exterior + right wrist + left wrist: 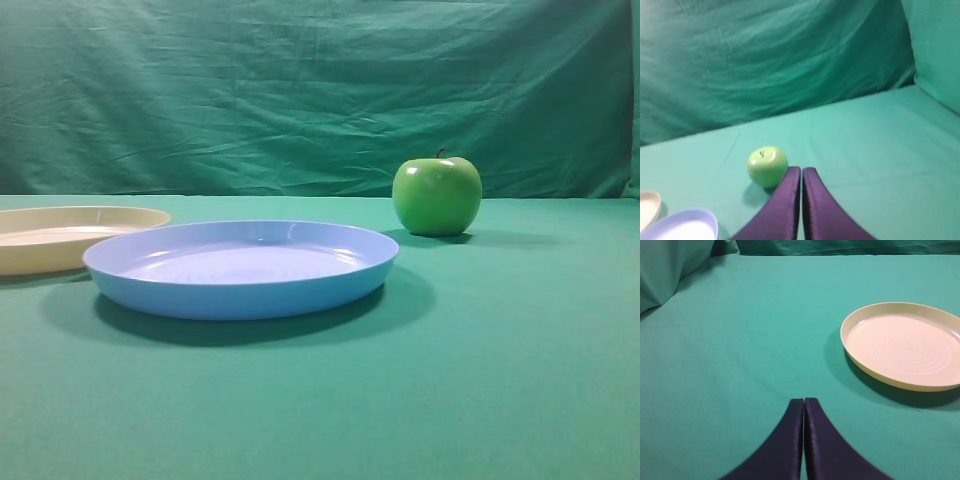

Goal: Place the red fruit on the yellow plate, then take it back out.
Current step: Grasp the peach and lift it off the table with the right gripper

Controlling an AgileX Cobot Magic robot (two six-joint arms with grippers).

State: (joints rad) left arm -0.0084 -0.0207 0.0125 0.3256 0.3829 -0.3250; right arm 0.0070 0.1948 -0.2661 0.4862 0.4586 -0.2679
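Both end effectors, left (pixel 804 401) and right (pixel 801 170), pressed together, holding nothing; yellow plate (pixel 900 345) bare, blue plate (pixel 240 268) beside it, green apple (pixel 437 195) far right.

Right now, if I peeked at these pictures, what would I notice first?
Probably the shiny green apple, standing alone on the green cloth toward the back right. Next, the big light blue plate in front, with the yellow plate just behind its left edge, lying empty. No red fruit shows anywhere.

Green apple (pixel 436 196) beyond blue plate (pixel 240 268)
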